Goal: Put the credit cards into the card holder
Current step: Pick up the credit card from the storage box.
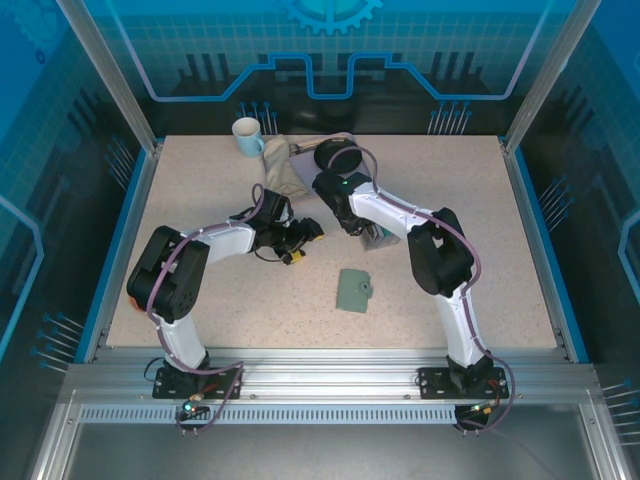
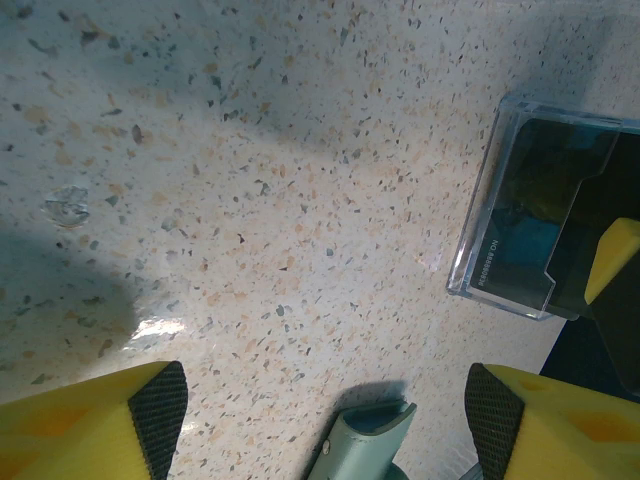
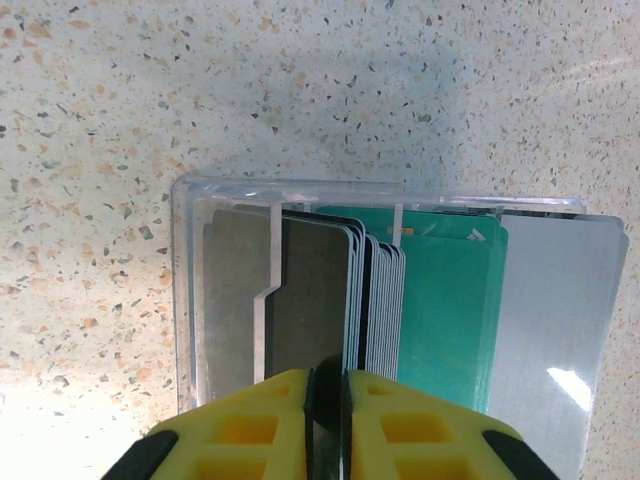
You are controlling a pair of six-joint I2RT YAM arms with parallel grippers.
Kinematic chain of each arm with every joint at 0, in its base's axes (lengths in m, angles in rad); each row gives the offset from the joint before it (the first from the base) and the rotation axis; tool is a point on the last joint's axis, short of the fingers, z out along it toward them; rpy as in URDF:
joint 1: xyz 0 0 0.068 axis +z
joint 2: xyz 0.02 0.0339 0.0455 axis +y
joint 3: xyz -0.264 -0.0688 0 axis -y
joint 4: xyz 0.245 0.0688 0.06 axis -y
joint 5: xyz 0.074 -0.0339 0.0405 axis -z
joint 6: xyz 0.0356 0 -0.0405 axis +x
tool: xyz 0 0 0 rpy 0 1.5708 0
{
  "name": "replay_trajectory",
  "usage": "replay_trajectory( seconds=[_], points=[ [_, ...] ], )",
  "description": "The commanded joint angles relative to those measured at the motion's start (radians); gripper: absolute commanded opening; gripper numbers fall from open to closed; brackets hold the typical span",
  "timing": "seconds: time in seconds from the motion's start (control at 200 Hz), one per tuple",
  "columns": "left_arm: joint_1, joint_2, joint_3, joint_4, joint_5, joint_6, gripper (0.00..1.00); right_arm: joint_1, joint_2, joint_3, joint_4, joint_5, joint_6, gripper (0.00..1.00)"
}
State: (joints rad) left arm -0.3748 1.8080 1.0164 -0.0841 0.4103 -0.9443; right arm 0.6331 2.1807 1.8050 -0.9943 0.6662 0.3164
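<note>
The right hand (image 3: 325, 420) is pinching nearly shut on one of the credit cards (image 3: 440, 300) in a clear box (image 3: 185, 300) mid-table. The left hand (image 2: 325, 410) is hovering wide open, empty, near the card holder (image 1: 354, 291).

The card holder (image 2: 365, 440) is cut off by the lower edge in the left wrist view. Near ends of the credit cards (image 3: 440, 300) are hidden behind the right fingers (image 3: 240, 430); any grip there is indeterminable.

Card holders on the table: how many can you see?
1. The grey-green card holder lies flat on the table, centre-front. Another could be hidden under the beige cloth at the back.
</note>
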Motion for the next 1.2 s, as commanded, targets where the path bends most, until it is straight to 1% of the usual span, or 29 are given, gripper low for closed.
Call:
replay_trajectory(
  seconds=[0.0,0.165,0.3,0.51,0.56,0.69,0.855,1.085,1.195],
  points=[
    [0.01,0.013,0.015,-0.022,0.03,-0.003,0.77,0.0,-0.056,-0.001,-0.024,-0.004,-0.014,0.15],
    [0.01,0.016,0.017,-0.021,0.035,-0.002,0.77,0.0,-0.065,0.008,-0.037,-0.013,-0.017,0.14],
    [0.01,0.015,0.014,-0.02,0.035,-0.004,0.77,-0.005,-0.07,0.005,-0.03,-0.034,-0.023,0.11],
    [0.01,0.009,0.01,-0.02,0.034,-0.001,0.77,-0.005,-0.083,0.014,-0.042,-0.07,-0.027,0.09],
    [0.01,0.009,0.01,-0.02,0.035,-0.002,0.77,-0.009,-0.093,0.016,-0.044,-0.09,-0.025,0.07],
    [0.01,0.004,0.011,-0.02,0.035,0.0,0.77,-0.015,-0.124,0.012,-0.044,-0.135,-0.017,0.06],
    [0.01,0.005,0.015,-0.022,0.036,0.001,0.77,-0.034,-0.145,0.006,-0.041,-0.204,-0.013,0.01],
    [0.01,-0.008,0.008,-0.017,0.038,0.004,0.77,-0.053,-0.17,-0.006,-0.027,-0.276,-0.003,0.0],
    [0.01,-0.022,0.003,0.007,0.05,0.005,0.76,-0.069,-0.197,-0.01,-0.017,-0.346,0.021,0.0]
  ],
)
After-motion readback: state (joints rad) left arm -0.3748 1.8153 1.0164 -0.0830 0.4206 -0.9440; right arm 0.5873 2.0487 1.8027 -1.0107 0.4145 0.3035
